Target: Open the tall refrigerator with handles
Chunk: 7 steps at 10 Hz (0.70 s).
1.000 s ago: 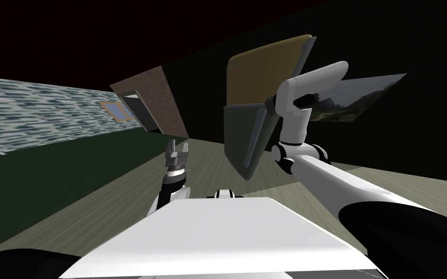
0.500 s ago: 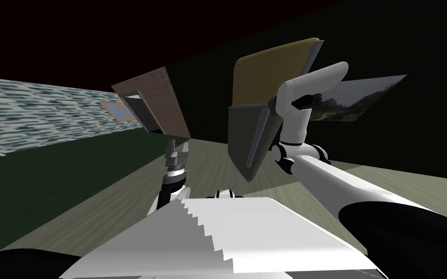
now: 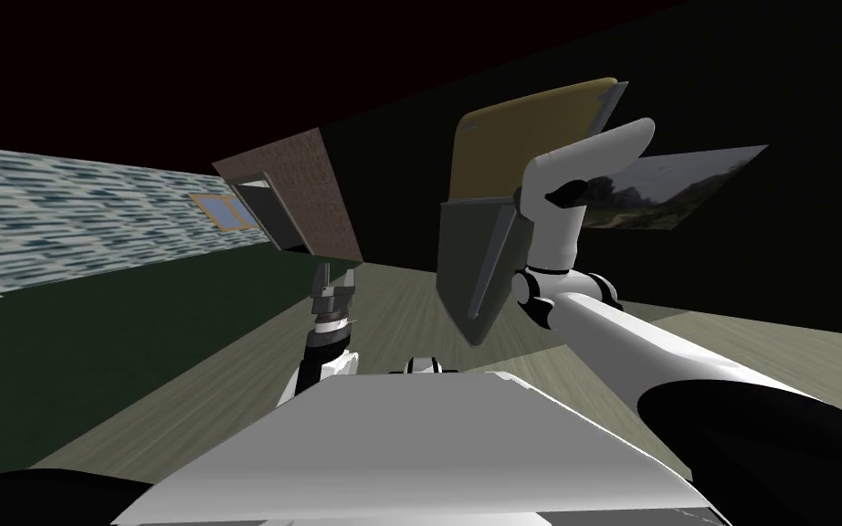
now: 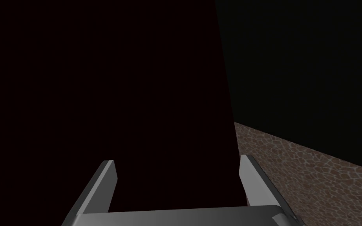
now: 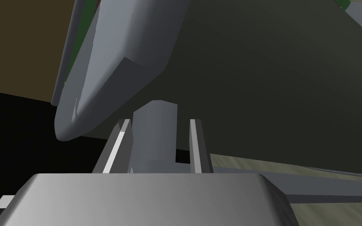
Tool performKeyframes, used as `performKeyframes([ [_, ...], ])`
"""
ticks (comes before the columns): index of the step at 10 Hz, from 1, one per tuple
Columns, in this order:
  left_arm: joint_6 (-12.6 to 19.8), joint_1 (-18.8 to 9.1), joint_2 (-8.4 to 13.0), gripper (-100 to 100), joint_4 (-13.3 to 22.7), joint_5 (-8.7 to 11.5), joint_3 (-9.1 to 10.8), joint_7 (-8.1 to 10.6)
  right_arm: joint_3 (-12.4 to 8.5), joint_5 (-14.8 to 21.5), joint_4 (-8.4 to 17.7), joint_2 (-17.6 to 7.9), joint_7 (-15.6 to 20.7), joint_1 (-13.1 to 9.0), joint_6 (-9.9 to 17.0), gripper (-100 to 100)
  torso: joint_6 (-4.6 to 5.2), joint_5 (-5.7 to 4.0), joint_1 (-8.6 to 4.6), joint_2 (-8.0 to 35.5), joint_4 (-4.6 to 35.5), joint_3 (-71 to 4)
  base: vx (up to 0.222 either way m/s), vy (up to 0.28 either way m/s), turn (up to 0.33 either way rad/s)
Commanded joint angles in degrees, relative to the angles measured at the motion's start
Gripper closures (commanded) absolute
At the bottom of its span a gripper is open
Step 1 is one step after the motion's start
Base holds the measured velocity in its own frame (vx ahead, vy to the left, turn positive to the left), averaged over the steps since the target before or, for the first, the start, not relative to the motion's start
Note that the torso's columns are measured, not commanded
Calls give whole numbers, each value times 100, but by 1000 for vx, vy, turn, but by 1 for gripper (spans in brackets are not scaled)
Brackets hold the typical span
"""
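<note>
The tall refrigerator shows in the head view as a yellowish upper panel [image 3: 520,137] over a dark grey lower door [image 3: 465,265], which stands at an angle. My right arm reaches up to the door's edge. In the right wrist view my right gripper [image 5: 158,145] is open around a grey handle post [image 5: 152,129], one finger on each side. The long grey handle bar [image 5: 117,66] runs along the dark door face [image 5: 262,78]. My left gripper [image 3: 332,297] hangs low left of the refrigerator, open [image 4: 176,176] and holding nothing.
Wooden floor [image 3: 401,320] stretches ahead. A brick wall with a doorway [image 3: 291,196] stands behind and left of the refrigerator, a patterned wall [image 3: 63,215] lies far left, and a landscape picture [image 3: 675,187] hangs on the dark wall at right. Black area above.
The refrigerator and the walls have drifted a little right in the head view, the refrigerator more so, closing in on my right forearm. The right gripper's place around the handle is unchanged; the left arm is still.
</note>
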Motion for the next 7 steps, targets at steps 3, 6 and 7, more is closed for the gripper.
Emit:
performKeyframes([
  [3,0,0,0,0,0,0,0,0,227,127,384,-282,208,273,274,-100,3,-5,-6,2,-1,1,16,252,91],
  [6,0,0,2,0,0,0,2,0,533,-345,761,-805,208,388,594,-100,16,-31,-78,-15,-7,-13,-22,51,54],
  [7,0,0,3,0,0,0,3,0,533,-525,761,-901,208,388,594,-100,21,-29,-75,-13,-2,-11,-4,-28,-24],
])
